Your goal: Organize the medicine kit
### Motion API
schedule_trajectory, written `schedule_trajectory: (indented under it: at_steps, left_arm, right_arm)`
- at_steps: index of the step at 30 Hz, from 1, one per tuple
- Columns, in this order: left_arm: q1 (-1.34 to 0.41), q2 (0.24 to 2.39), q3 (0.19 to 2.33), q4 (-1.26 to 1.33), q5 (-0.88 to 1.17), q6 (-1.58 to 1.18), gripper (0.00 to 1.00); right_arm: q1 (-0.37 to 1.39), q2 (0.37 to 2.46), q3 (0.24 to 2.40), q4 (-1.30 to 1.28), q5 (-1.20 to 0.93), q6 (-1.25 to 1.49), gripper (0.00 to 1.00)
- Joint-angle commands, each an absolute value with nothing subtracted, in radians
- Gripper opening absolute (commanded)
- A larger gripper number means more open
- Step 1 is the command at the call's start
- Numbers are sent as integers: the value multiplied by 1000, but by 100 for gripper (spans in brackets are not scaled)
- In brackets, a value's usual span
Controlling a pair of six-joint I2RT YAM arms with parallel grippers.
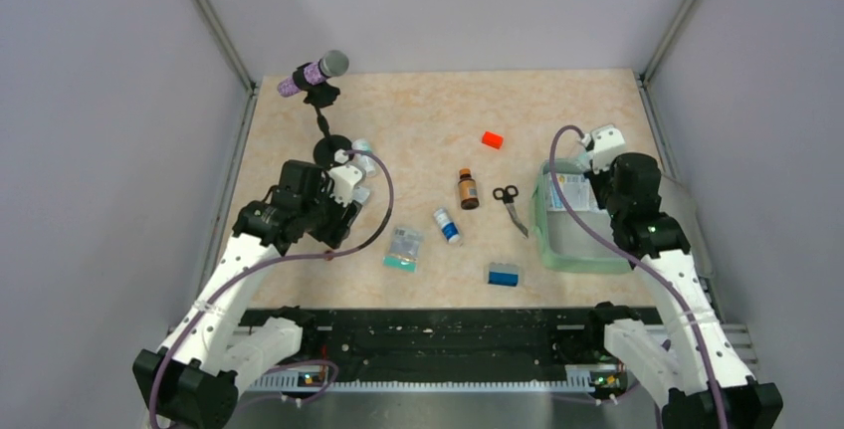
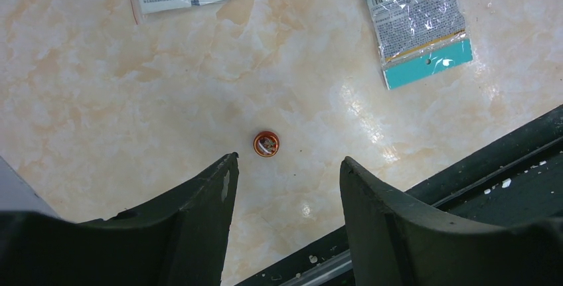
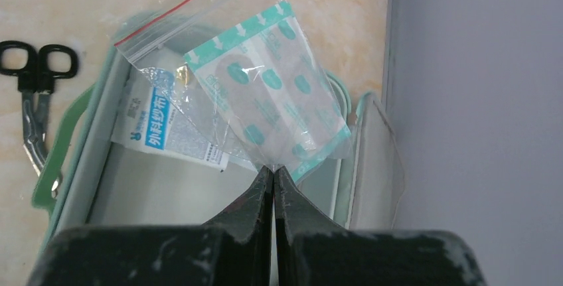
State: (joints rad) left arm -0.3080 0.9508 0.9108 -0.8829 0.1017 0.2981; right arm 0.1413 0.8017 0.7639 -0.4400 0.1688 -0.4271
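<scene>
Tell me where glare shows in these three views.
Left wrist view: white glare patches on the glossy table below the teal-edged packet. Right wrist view: the clear bag held by the right tool shines faintly. Top external view: even light, soft shadows, no glare.

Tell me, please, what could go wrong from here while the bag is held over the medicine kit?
1. The right gripper pinches only one corner of the zip bag of plasters, which appears to reach past the far rim of the medicine kit. Released here, it may drape over the edge rather than land inside.
2. The left gripper stands open above a small orange cap. Being small and round, it could roll away from closing fingers.
</scene>
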Motion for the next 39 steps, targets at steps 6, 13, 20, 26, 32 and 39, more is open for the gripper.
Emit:
schedule_trajectory:
  at_steps: [6, 13, 20, 26, 32, 39]
  left_arm:
    - [-302, 910, 920, -853, 132, 304, 63]
    - [-303, 895, 924, -858, 127, 306, 63]
    - [-302, 890, 919, -857, 128, 315, 63]
    - [-302, 890, 919, -858, 125, 314, 63]
    - [-302, 893, 919, -860, 130, 318, 63]
    - [-302, 889, 919, -860, 131, 317, 63]
  right_arm:
    - [70, 932, 754, -365, 286, -130, 0]
    - [41, 1064, 766, -325, 345, -19, 0]
    - [29, 1161, 754, -298, 385, 31, 0]
    - [-45, 1245, 755, -293, 383, 87, 0]
    - [-87, 1313, 766, -290, 336, 95, 0]
    - [-92, 1375, 798, -276, 294, 115, 0]
